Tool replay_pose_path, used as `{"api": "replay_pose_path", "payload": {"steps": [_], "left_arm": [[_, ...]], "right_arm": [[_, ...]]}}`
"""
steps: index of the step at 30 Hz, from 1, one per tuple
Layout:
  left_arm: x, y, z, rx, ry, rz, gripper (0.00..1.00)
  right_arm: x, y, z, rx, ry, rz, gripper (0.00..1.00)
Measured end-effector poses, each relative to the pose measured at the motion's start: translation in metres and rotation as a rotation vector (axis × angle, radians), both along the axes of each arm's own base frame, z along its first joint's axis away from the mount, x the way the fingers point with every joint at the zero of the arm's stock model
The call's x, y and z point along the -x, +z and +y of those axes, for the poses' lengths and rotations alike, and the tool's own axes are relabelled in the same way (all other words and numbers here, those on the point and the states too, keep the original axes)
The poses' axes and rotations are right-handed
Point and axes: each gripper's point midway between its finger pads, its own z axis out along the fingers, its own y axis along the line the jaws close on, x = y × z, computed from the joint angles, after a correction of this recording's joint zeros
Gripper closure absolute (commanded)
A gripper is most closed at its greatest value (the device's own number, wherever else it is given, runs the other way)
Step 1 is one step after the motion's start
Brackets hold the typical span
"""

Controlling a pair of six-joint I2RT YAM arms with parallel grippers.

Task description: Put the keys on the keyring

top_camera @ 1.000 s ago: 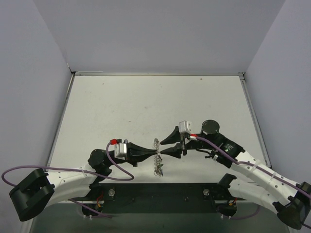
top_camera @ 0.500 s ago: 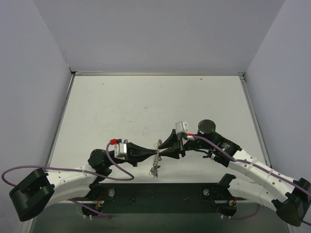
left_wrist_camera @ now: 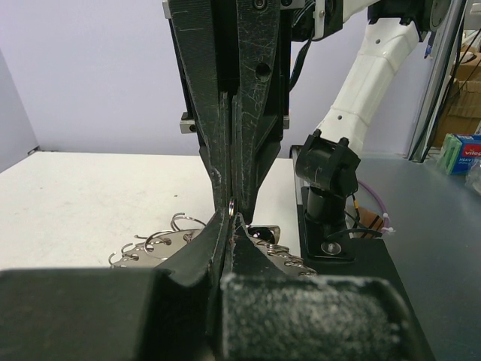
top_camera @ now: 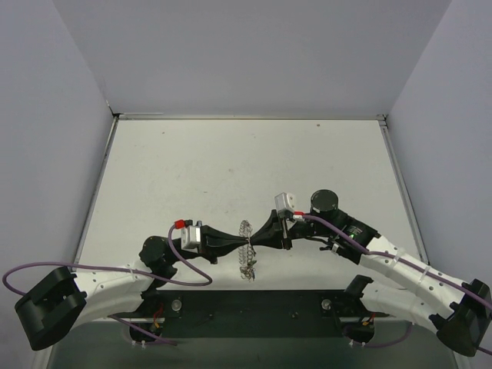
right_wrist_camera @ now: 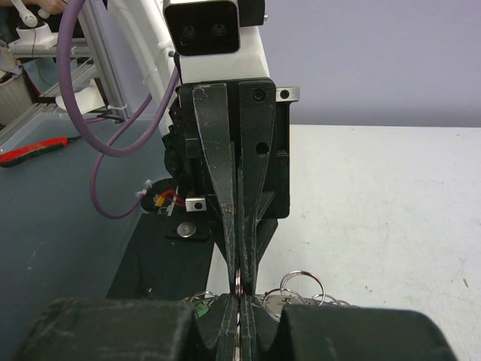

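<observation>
your left tool (top_camera: 242,247) is clamped shut on the keyring (top_camera: 246,233), held edge-on near the front edge of the surface (top_camera: 231,169) with the keys (top_camera: 247,269) bunched beneath, while your right tool (top_camera: 254,242) pinches the same ring from the opposite side.

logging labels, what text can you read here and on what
White print on the blue and green box at the right edge of the left wrist view: cut off by the frame and too blurred to read.
No other text shows in any view.
</observation>
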Motion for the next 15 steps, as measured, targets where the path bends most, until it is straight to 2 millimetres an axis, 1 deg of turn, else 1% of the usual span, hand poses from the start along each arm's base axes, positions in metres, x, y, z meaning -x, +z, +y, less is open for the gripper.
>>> {"api": "replay_pose_path", "payload": {"steps": [4, 5, 7, 8, 10, 11, 14, 15], "left_arm": [[0.0, 0.0, 0.0, 0.001, 0.0, 0.0, 1.0], [0.0, 0.0, 0.0, -0.001, 0.0, 0.001, 0.98], [0.0, 0.002, 0.001, -0.002, 0.0, 0.0, 0.89], [0.001, 0.004, 0.001, -0.002, 0.001, -0.003, 0.79], [0.001, 0.009, 0.002, -0.001, 0.004, -0.011, 0.7], [0.002, 0.014, 0.003, 0.007, 0.007, -0.021, 0.64], [0.005, 0.038, 0.009, 0.051, 0.015, -0.069, 0.57], [0.007, 0.046, 0.012, 0.062, 0.018, -0.083, 0.57]], "right_arm": [[0.0, -0.001, 0.0, 0.002, 0.0, 0.0, 1.0], [0.0, -0.001, 0.0, 0.005, 0.0, 0.0, 1.0], [0.0, 0.001, -0.001, 0.013, 0.0, -0.002, 1.0], [0.0, 0.003, -0.001, 0.019, 0.0, -0.005, 1.0], [-0.001, 0.008, 0.0, 0.029, 0.002, -0.011, 1.0], [-0.002, 0.01, 0.0, 0.042, 0.002, -0.009, 1.0], [-0.004, 0.005, -0.002, 0.098, -0.006, 0.01, 1.0], [-0.004, 0.002, -0.003, 0.114, -0.007, 0.015, 1.0]]}}
